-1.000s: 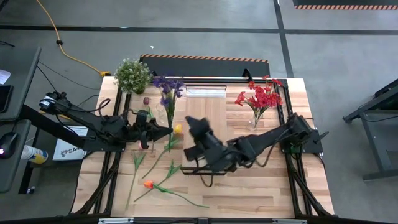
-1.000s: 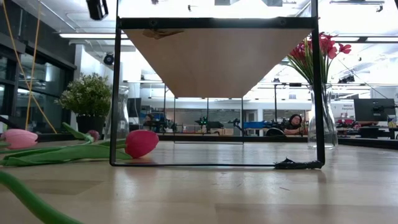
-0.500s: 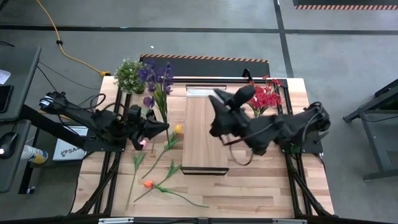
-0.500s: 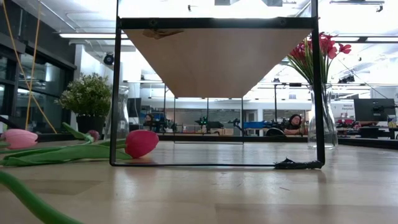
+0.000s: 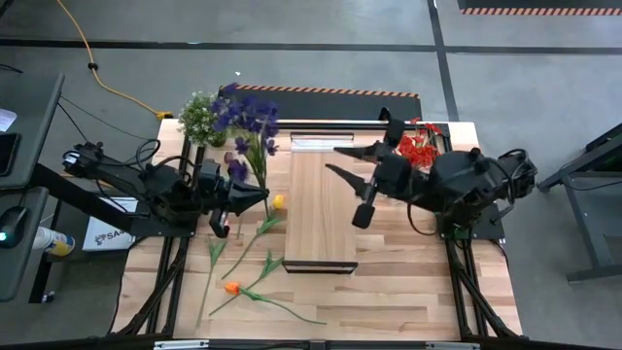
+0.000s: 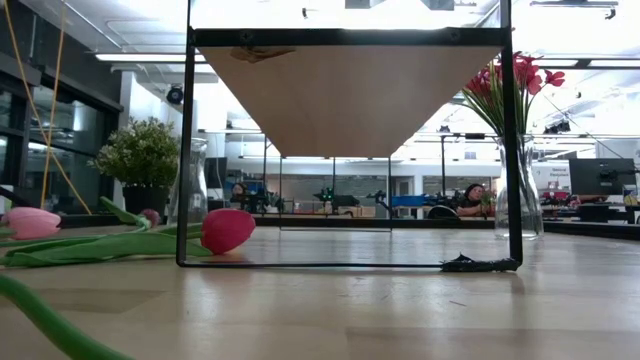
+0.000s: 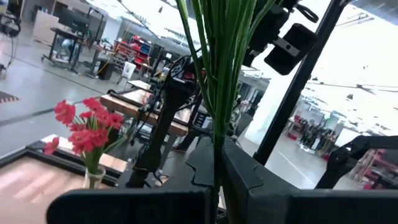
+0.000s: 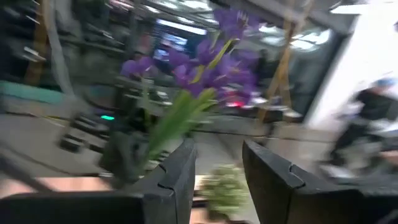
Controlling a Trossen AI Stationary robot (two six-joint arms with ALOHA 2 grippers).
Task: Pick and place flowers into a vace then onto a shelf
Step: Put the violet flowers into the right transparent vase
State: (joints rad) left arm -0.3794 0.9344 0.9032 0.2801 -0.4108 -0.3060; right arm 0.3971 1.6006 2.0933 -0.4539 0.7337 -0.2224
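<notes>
My left gripper (image 5: 260, 194) is shut on a bunch of purple flowers (image 5: 245, 112) left of the shelf. The green stems (image 7: 214, 74) rise between its fingers in the left wrist view. My right gripper (image 5: 338, 160) is open and empty, raised over the shelf's far right part; through its fingers (image 8: 217, 168) the purple bunch (image 8: 205, 62) shows. The shelf (image 5: 321, 204) is a long light wooden board on a black frame (image 6: 350, 100). Loose flowers lie on the table: a yellow head (image 5: 278, 201), an orange one (image 5: 231, 288), a pink one (image 6: 228, 230). A clear glass vase (image 6: 195, 185) stands by the shelf frame. My left gripper pinches the bunch's green stems (image 7: 214, 134) together between its two fingers. The fingers come about level from the table's left and lie across the stems. The bunch stands nearly upright, its heads above the fingers. The stems' lower ends are hidden by the gripper.
A glass vase of red flowers (image 5: 418, 146) stands at the far right, close behind my right arm, and shows in the low view (image 6: 520, 190). A pale-green potted plant (image 5: 199, 117) stands at the far left corner. People and desks show beyond the table.
My left gripper has lifted the purple bunch, whose heads now stand higher and more toward the far left corner. My right gripper has risen from beside the bunch and drawn back across the shelf toward the table's right and far side.
</notes>
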